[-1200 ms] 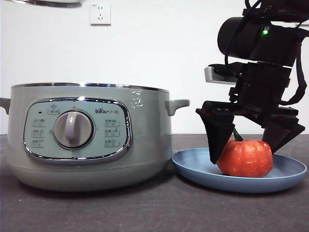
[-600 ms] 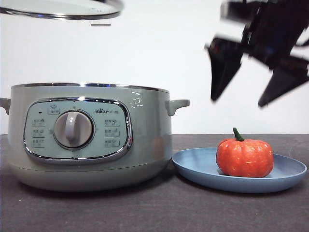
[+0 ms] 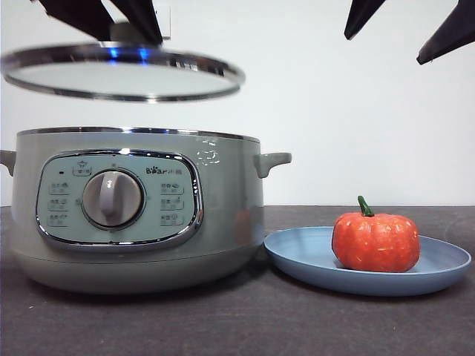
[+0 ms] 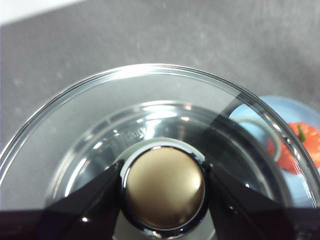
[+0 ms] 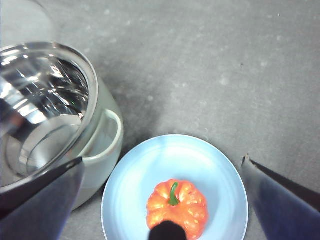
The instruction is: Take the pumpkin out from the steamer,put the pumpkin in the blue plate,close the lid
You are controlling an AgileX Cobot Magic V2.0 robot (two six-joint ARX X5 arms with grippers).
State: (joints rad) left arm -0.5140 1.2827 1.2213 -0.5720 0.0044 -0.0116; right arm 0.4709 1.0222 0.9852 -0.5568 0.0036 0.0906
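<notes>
The orange pumpkin (image 3: 375, 242) with a green stem sits on the blue plate (image 3: 297, 256), to the right of the sage-green steamer (image 3: 133, 208); both also show in the right wrist view, pumpkin (image 5: 176, 208) on plate (image 5: 140, 170). The steamer (image 5: 45, 115) stands open, its steel bowl bare. My left gripper (image 3: 119, 22) is shut on the knob (image 4: 164, 190) of the glass lid (image 3: 119, 73) and holds it tilted a little above the steamer's rim. My right gripper (image 3: 404, 26) is open and empty, high above the plate.
A white wall with a socket stands behind the dark grey table (image 3: 245, 319). The steamer's side handle (image 3: 273, 161) reaches toward the plate.
My right gripper rose from the plate to the top of the view. The lid came down and rightward over the steamer.
</notes>
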